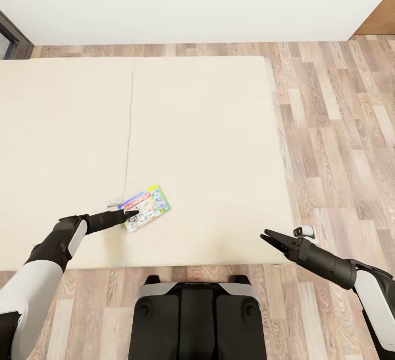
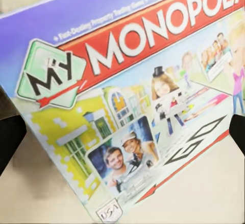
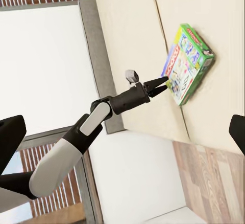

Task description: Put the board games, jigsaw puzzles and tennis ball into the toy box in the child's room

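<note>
Bed [image 1: 208, 146]: beige mattress takes up most of the head view, seam running near-to-far left of centre, wood floor [image 1: 340, 146] on the right and along the near edge.

One board game [image 1: 146, 207] lies flat on the bed nr the near edge, left of centre, just right of the seam. White-green box w/ red band, "My Monopoly" lid [image 2: 127, 101] face up. Long axis runs diagonal: near-left corner to far-right corner. Toy box, table, puzzles, ball: not in these views.

Key relation: the game lies straight ahead of the left claw [image 1: 129, 215], to its right and slightly far. Claw tips sit at the box's near-left short end, at or over the edge; actual contact can't be confirmed. Right wrist view shows the same: left claw [image 3: 159, 87] pointing into the box's [image 3: 188, 63] short end. Left arm is much the nearer; right claw [image 1: 272, 238] hangs well apart, off the bed's near-right corner, over the floor edge.

Left claw: fingers spread, box end lying between them per left wrist view (dark fingertips at both sides of frame). Not pinching yet, as far as I can tell.

Right claw: fingers spread wide, holding nothing.

Judgement: next move = close left claw on that short end, lift.
</note>
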Controlling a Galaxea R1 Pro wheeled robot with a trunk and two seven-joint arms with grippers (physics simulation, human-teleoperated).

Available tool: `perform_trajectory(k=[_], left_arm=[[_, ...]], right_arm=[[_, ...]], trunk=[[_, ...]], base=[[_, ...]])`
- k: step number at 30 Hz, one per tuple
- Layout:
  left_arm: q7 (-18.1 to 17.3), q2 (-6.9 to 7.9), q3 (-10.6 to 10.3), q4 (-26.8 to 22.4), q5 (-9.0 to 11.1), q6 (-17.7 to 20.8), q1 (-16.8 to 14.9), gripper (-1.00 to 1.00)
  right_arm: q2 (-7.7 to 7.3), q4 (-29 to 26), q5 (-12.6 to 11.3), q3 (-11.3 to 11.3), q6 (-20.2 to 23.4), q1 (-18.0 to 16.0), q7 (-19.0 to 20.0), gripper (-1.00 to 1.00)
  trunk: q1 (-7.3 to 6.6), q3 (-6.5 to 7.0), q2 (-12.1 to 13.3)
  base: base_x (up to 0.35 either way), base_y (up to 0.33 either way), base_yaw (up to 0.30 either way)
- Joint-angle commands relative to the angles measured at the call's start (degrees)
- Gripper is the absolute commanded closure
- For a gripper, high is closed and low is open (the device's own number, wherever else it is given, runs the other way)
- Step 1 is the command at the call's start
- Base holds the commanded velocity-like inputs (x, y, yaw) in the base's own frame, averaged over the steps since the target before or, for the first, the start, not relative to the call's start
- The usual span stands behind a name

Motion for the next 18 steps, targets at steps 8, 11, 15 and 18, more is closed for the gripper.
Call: perform_trajectory(k=[8, 11, 15, 18], left_arm=[[-0.12, -0.21, 0.14, -0.02, 0.20, 0.06, -0.01, -1.00], [-0.12, -0.24, 0.14, 0.21, 0.27, -1.16, -0.01, -1.00], [-0.12, -0.24, 0.12, 0.44, 0.30, -1.71, -0.01, -1.00], [-0.12, -0.24, 0.07, 0.48, 0.30, -1.75, -0.01, -1.00]], right_arm=[[0.00, 0.02, 0.20, 0.02, 0.20, -0.03, 0.31, -1.00], [0.00, 0.02, 0.20, 0.04, 0.20, -0.03, 0.31, -1.00], [0.00, 0.02, 0.20, 0.05, 0.20, -0.03, 0.31, -1.00], [0.00, 0.02, 0.20, 0.12, 0.20, -0.03, 0.31, -1.00]], trunk=[[0.03, -0.06, -0.09], [0.03, -0.06, -0.09], [0.03, -0.06, -0.09], [0.03, -0.06, -0.09]], base=[[0.000, -0.242, 0.000], [0.000, -0.245, 0.000], [0.065, -0.190, 0.000], [0.102, -0.141, 0.000]])
